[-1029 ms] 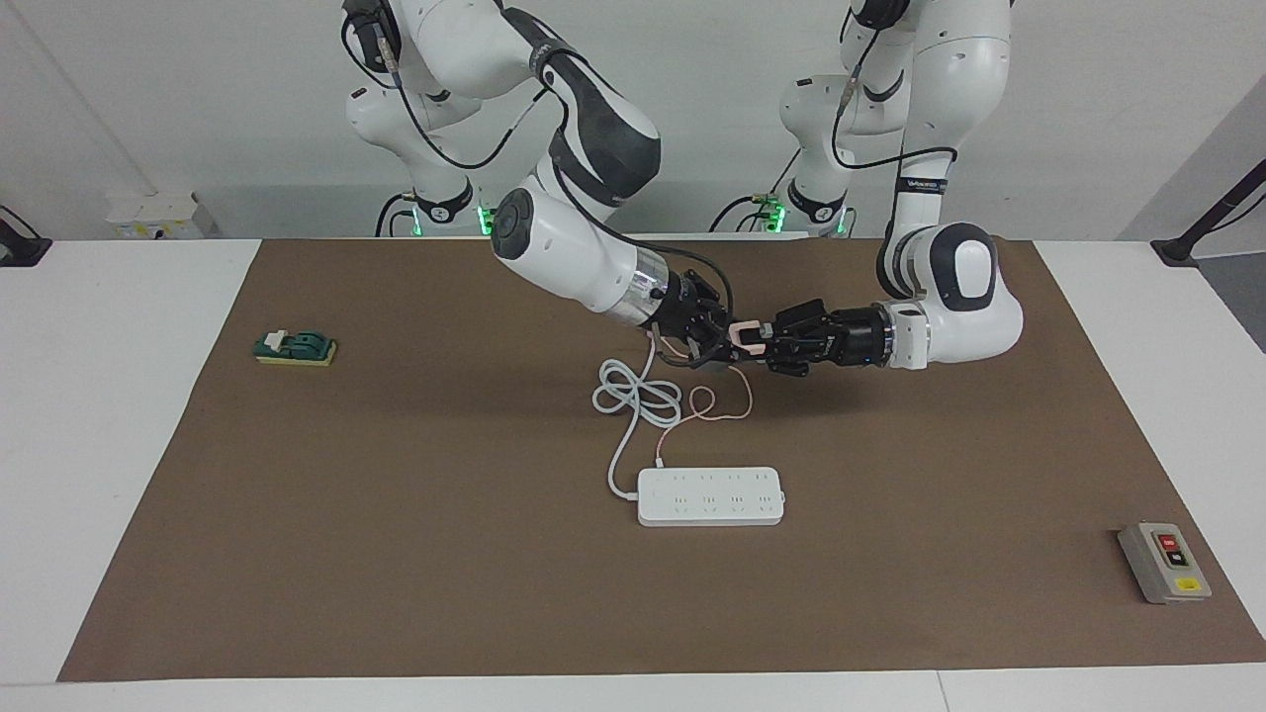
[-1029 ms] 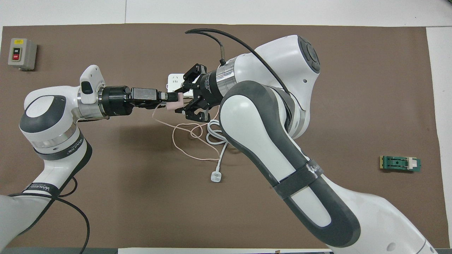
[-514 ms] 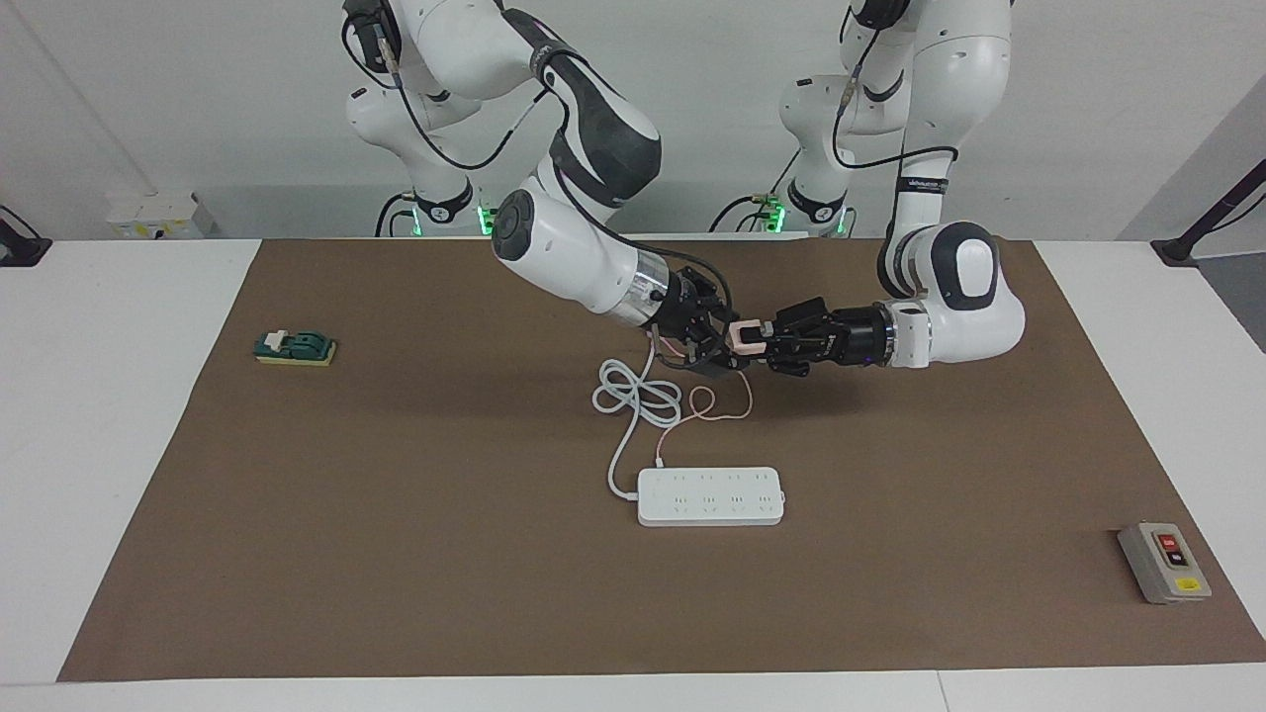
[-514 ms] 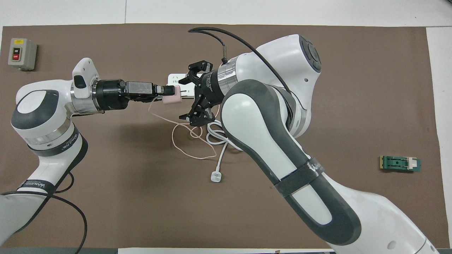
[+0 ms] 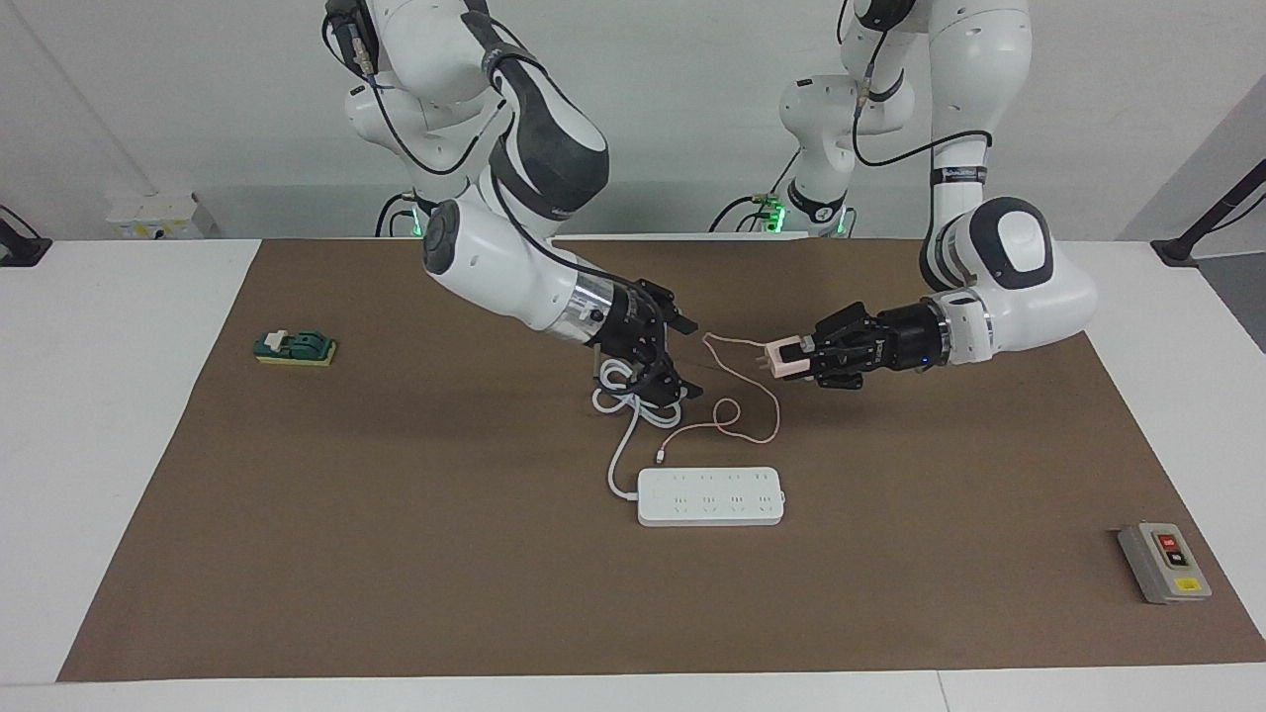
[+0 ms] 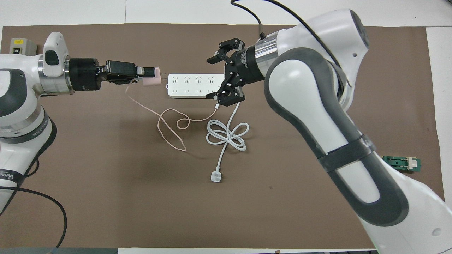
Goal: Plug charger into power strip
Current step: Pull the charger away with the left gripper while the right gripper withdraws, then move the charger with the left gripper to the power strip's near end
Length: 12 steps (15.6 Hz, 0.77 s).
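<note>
My left gripper [image 5: 803, 358] [image 6: 150, 74] is shut on the charger [image 5: 788, 356] [image 6: 154, 80], a small pale-pink cube held up over the mat, prongs pointing toward the right arm's end. Its thin pink cable [image 5: 744, 413] [image 6: 168, 126] droops in loops onto the mat beside the power strip [image 5: 710, 496] [image 6: 190, 85], a long white bar lying flat with its sockets up. My right gripper [image 5: 689, 358] [image 6: 214, 81] is open and holds nothing, hanging over the strip's right end, the one with the coiled white cord [image 5: 633, 400] [image 6: 226, 134].
The cord's white plug [image 6: 215, 176] lies on the brown mat [image 5: 396, 554], nearer to the robots than the coil. A grey button box [image 5: 1164, 562] [image 6: 19, 44] sits at the left arm's end. A green block [image 5: 295, 346] [image 6: 400, 163] lies at the right arm's end.
The right gripper opened, let go of the charger and drew back toward its own end. The left gripper carried the charger away toward the left arm's end, dragging the pink cable.
</note>
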### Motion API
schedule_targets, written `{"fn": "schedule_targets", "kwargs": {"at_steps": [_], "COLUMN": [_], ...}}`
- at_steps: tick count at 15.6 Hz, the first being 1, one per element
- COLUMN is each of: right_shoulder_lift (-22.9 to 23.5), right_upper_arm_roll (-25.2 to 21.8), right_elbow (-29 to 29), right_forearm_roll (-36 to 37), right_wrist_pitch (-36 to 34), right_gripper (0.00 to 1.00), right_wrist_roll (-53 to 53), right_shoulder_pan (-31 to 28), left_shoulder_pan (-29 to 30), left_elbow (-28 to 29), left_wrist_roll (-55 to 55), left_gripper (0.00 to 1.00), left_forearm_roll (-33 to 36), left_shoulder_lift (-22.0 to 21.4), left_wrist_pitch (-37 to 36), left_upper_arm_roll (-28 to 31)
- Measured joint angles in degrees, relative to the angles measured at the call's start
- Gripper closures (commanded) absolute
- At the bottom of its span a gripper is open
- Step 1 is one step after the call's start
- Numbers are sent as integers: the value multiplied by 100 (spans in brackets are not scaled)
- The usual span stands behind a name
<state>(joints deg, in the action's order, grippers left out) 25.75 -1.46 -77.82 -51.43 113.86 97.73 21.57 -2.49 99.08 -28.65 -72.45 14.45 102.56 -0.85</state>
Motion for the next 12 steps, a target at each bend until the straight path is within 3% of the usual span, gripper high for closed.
{"fn": "schedule_targets", "kwargs": {"at_steps": [3, 7, 10, 12], "right_shoulder_lift": [-84, -186, -262, -312], "right_upper_arm_roll": [-44, -47, -49, -50], "right_elbow": [114, 325, 381, 392], "right_forearm_roll": [117, 872, 1389, 1732], "right_wrist_pitch": [-313, -704, -989, -1176], "right_gripper": [0, 0, 0, 0], "right_wrist_roll": [0, -155, -924, -1653], "right_shoulder_pan": [-449, -897, -1039, -1133], "left_shoulder_pan": [1, 45, 43, 41], "left_elbow": [-550, -1224, -1615, -1740], "left_wrist_roll": [952, 2175, 2970, 3217], "left_gripper": [100, 100, 100, 100], "left_forearm_roll": [1349, 3144, 4246, 4633], "left_shoulder_lift": [-52, -108, -114, -139], "left_wrist_pitch": [92, -241, -882, -1124], "left_upper_arm_roll": [48, 59, 19, 1]}}
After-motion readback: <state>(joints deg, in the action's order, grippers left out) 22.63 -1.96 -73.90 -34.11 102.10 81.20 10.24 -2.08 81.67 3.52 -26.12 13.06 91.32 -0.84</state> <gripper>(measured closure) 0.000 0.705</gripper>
